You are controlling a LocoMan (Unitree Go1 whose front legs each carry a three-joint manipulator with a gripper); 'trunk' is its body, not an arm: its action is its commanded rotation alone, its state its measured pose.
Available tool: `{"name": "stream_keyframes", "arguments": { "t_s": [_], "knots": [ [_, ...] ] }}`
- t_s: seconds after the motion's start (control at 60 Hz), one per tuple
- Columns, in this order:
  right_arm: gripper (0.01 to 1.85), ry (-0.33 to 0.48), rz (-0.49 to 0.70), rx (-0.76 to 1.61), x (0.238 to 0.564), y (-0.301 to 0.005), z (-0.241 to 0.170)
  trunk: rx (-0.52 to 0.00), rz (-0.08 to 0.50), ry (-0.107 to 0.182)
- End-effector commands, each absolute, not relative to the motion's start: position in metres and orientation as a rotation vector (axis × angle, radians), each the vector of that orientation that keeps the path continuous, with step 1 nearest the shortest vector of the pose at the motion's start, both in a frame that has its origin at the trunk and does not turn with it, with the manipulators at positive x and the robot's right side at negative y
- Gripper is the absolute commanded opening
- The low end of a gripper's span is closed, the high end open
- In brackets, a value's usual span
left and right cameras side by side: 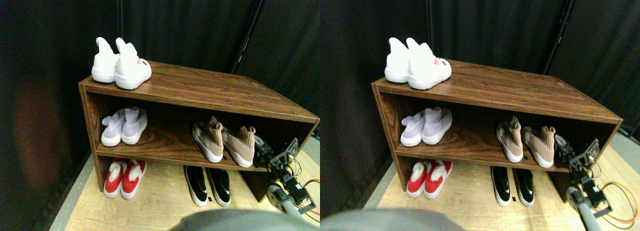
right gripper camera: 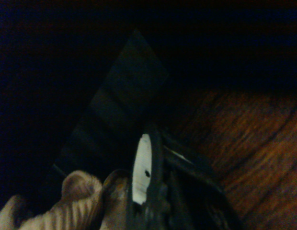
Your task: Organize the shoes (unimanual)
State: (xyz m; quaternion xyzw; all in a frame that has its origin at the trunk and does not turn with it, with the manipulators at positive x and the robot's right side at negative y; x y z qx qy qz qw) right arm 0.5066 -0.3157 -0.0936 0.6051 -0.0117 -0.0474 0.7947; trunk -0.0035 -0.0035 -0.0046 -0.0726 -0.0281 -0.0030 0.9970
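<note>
Shoes of the tan-beige knit high-ankle pair stand on the middle board of the brown wood-grain shoe rack (left and right cameras side by side: 200,88), toward its right end. The left tan shoe (left and right cameras side by side: 209,138) points outward; the right tan shoe (left and right cameras side by side: 240,145) is splayed away from it at the toe, probably the misalignment to correct. Right gripper (left and right cameras side by side: 265,152) sits inside the rack at the right shoe's heel, apparently positioned to reach that shoe. Jaw state cannot be determined. The wrist view shows ribbed tan knit (right gripper camera: 72,206) beside the jaw frame. The black low slip-ons (left and right cameras side by side: 207,185) lie paired beneath the rack's middle board.
</note>
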Motion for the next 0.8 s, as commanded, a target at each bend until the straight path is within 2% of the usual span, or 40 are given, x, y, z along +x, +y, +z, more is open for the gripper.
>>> {"name": "stream_keyframes", "arguments": {
  "t_s": [0.017,0.133,0.233,0.8],
  "knots": [
    [0.06,-0.045,-0.034,1.276,0.505,-0.303,-0.086,-0.166,0.013,-0.039],
    [0.06,-0.008,-0.009,1.286,0.506,-0.293,-0.085,-0.172,0.018,-0.038],
    [0.06,-0.013,-0.038,1.309,0.503,-0.285,-0.084,-0.177,0.021,-0.039],
    [0.06,0.0,-0.042,1.346,0.501,-0.265,-0.093,-0.192,0.034,-0.034]
  ]
}}
